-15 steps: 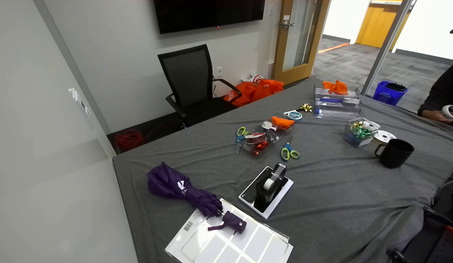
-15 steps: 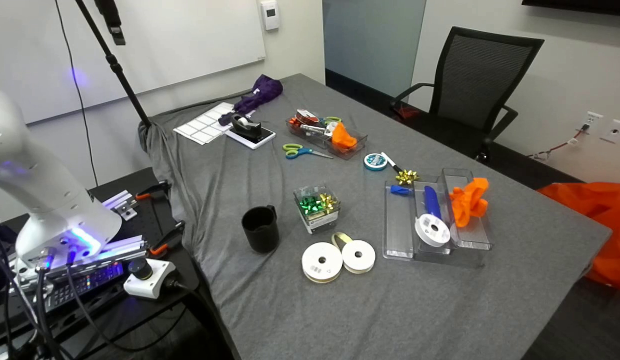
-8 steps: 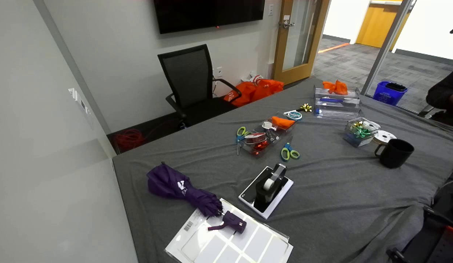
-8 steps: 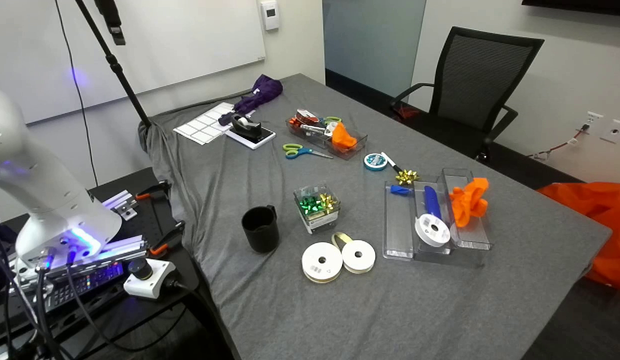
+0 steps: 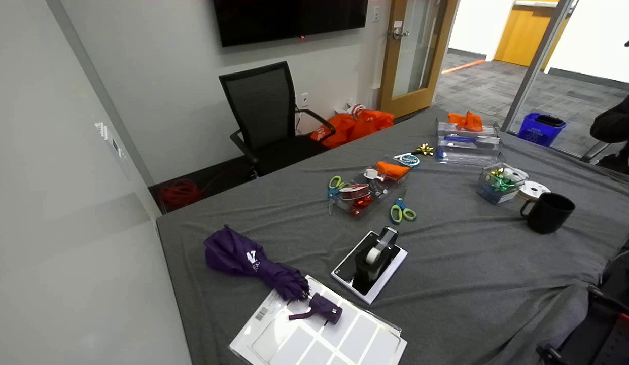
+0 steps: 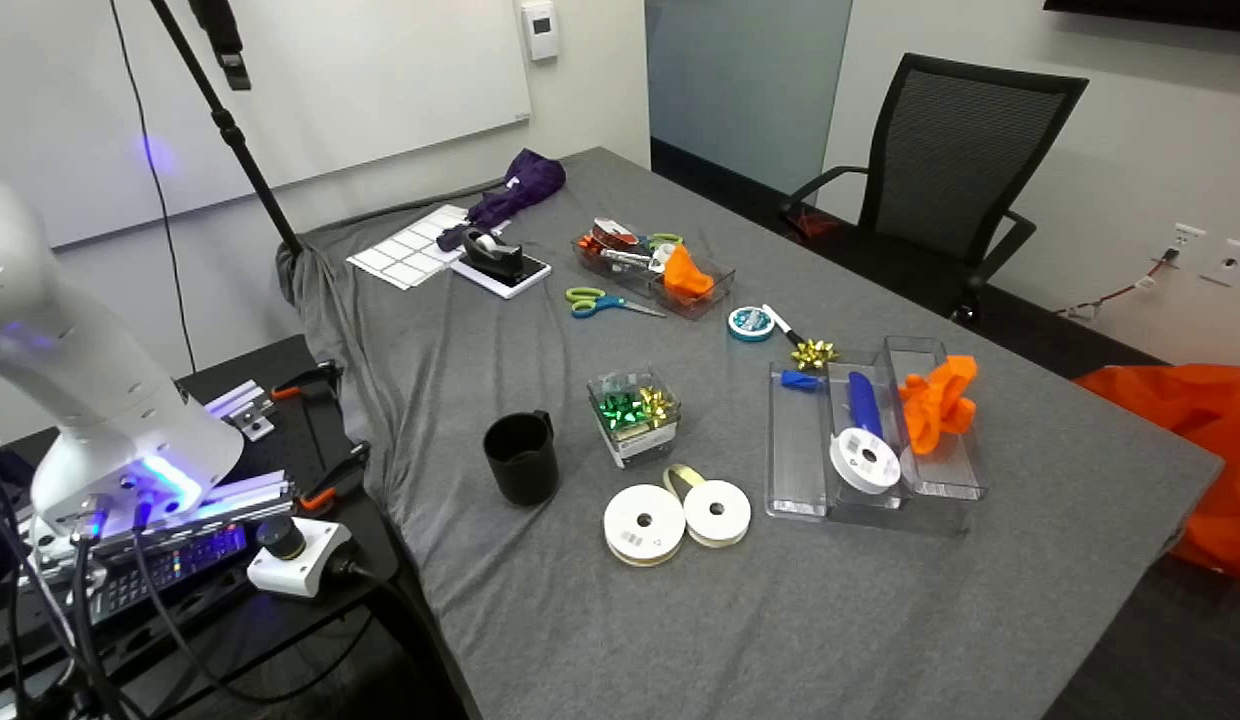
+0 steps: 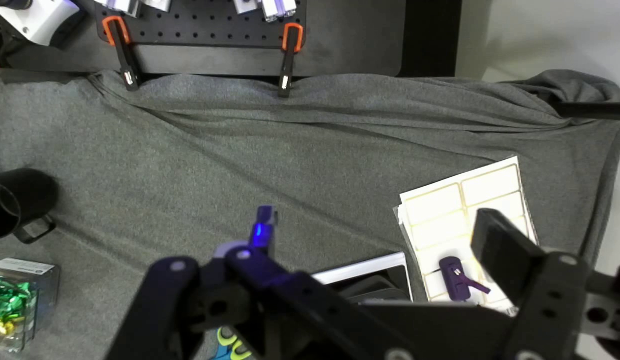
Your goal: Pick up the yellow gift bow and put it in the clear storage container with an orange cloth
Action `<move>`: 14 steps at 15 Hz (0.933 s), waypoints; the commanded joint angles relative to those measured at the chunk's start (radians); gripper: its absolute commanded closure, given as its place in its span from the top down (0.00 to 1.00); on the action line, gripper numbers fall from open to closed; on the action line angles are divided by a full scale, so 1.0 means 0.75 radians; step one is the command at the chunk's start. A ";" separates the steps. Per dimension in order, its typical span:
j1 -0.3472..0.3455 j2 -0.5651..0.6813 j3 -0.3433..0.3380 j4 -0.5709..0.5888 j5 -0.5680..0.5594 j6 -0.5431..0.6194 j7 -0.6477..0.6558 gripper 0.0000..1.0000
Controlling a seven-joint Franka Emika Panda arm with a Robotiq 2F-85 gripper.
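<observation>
Gripper (image 7: 377,225) hanging high, standing wide, gripping nothing. Loose gold gift bow (image 6: 814,354), likely target, lying well beyond gripper, just beside marker (image 6: 783,325). Good pick probably needing centring over bow, straight descent, light pinch missing marker.

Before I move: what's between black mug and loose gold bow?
In both exterior views, a clear box holding green and gold bows stands between the black mug and loose gold bow.

Gripper (image 7: 375,220): dark fingers (image 7: 505,245) standing well apart
Arm (image 6: 85,370): white, slanted up from its base (image 6: 100,470) (lit blue, I notice)
</observation>
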 commanded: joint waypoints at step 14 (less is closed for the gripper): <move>-0.176 0.056 -0.318 -0.012 -0.224 0.274 -0.352 1.00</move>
